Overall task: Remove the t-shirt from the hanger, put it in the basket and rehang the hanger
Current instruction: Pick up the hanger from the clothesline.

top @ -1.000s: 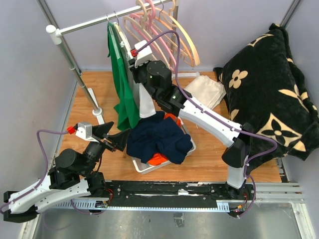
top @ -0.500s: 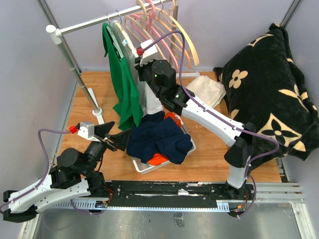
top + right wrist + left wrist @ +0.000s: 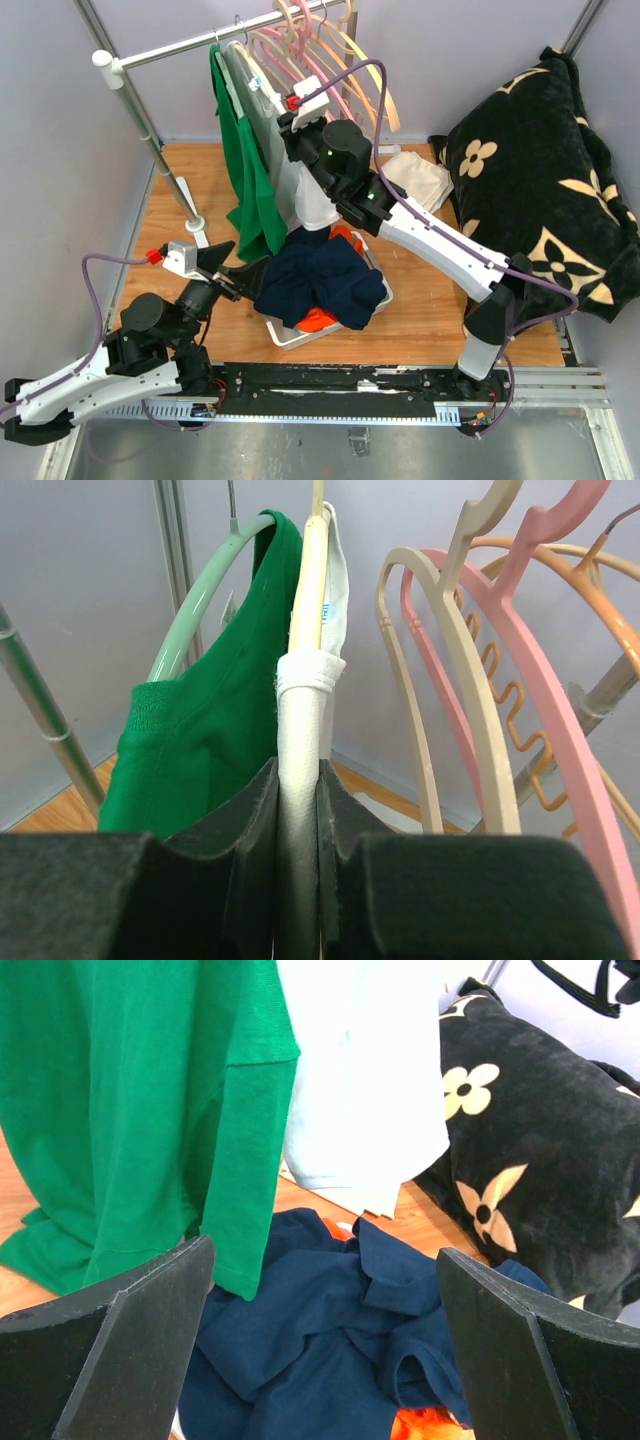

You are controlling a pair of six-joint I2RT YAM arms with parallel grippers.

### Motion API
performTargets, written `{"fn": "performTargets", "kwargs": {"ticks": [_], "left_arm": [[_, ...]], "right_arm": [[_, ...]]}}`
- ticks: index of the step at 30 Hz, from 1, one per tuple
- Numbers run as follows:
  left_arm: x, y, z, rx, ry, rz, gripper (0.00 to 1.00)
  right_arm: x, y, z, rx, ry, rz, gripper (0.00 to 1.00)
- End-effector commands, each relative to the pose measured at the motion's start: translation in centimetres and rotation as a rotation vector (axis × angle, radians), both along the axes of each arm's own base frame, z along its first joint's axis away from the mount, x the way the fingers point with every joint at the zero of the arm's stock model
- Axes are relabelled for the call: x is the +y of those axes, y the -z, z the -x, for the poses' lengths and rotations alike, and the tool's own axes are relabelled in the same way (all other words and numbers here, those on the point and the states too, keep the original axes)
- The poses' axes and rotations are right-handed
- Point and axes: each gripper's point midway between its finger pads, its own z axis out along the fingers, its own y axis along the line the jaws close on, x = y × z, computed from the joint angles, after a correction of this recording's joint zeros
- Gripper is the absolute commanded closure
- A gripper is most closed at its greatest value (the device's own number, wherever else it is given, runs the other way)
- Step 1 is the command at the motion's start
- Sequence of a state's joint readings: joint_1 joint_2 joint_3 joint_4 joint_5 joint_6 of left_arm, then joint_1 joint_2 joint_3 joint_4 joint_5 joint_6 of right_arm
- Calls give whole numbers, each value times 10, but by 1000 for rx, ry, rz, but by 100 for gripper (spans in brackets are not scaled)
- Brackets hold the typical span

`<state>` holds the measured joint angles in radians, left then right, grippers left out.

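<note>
A white t-shirt [image 3: 300, 195] hangs on a cream hanger [image 3: 312, 580] on the rail [image 3: 190, 42], right beside a green t-shirt [image 3: 245, 170] on a pale green hanger [image 3: 195, 610]. My right gripper [image 3: 283, 125] is high at the rail, shut on the white t-shirt's shoulder edge [image 3: 300, 710], which runs up between its pads [image 3: 262, 820]. My left gripper [image 3: 240, 272] is open and empty, low beside the basket, facing the navy garment [image 3: 330, 1330]. The white t-shirt's hem [image 3: 360, 1070] and the green t-shirt [image 3: 130, 1110] hang in front of it.
Several empty cream, pink and orange hangers [image 3: 350, 60] hang to the right of the shirts. A white basket [image 3: 290, 335] holds navy [image 3: 320, 280] and orange clothes. A black floral blanket [image 3: 540, 180] lies at right, a folded beige cloth [image 3: 415, 180] to the left of it, the rack's pole [image 3: 150, 130] at left.
My right gripper has risen and shifted right along the white t-shirt towards the hanger's shoulder, pulling the fabric up. The left gripper has hardly moved.
</note>
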<state>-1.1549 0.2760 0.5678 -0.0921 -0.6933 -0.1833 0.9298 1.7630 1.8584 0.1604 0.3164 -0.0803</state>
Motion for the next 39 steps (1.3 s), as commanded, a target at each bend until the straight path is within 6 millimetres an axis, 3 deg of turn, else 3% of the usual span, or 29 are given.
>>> {"fn": "performTargets", "kwargs": {"ticks": [1, 10, 20, 33, 39], "left_arm": [[-2, -21, 2, -32, 16, 47, 3], [-8, -35, -3, -50, 3, 52, 3], [-12, -98, -25, -157, -136, 62, 3], [-74, -180, -53, -299, -139, -52, 6], [-78, -204, -93, -344, -147, -37, 12]], "right_arm": [[-32, -75, 22, -157, -4, -145, 99], [-56, -87, 40, -186, -4, -151, 100], [-102, -71, 80, -181, -30, -136, 100], [-156, -64, 159, -303, -190, -131, 99], [-180, -53, 178, -345, -190, -113, 99]]}}
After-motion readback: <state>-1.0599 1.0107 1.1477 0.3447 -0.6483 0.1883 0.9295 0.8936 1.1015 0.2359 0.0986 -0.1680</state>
